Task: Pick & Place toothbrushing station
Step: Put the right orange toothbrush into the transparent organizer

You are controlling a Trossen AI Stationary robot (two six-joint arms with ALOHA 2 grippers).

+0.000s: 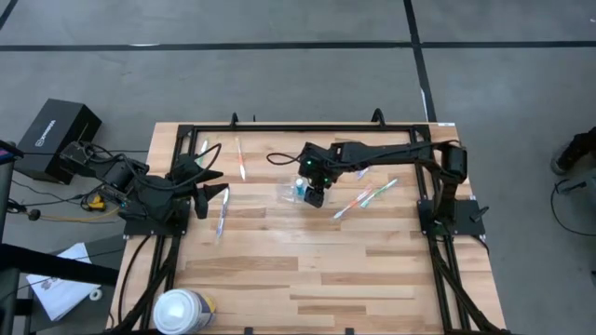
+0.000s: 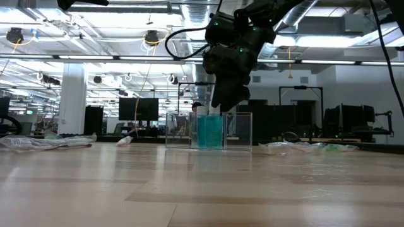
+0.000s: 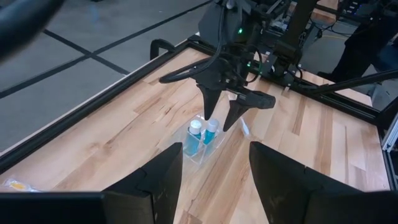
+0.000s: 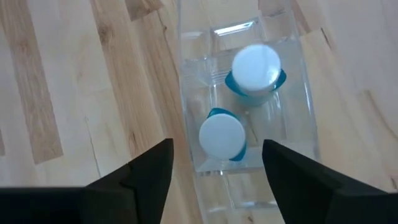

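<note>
Both dark fingers of my right gripper [image 4: 216, 171] fill the near edge of the right wrist view, spread apart and holding nothing, with the clear rectangular plastic holder [image 4: 292, 74] directly beneath them. Inside it stand two small teal tubes with round white caps [image 4: 255, 67], side by side and upright. From above I see my right arm reaching from its base on the right edge across to the middle of the light wooden slat table [image 1: 307, 279], wrist bent so the fingers point straight down over the holder. At table height the fingertips hang just above the holder's rim, not touching it. Slim translucent toothbrushes [image 1: 365, 198] lie flat just to the right of the holder, others [image 1: 240, 158] near the far left. My left gripper [image 3: 214, 186] waits raised at the left side, fingers apart and empty, aimed toward the holder
</note>
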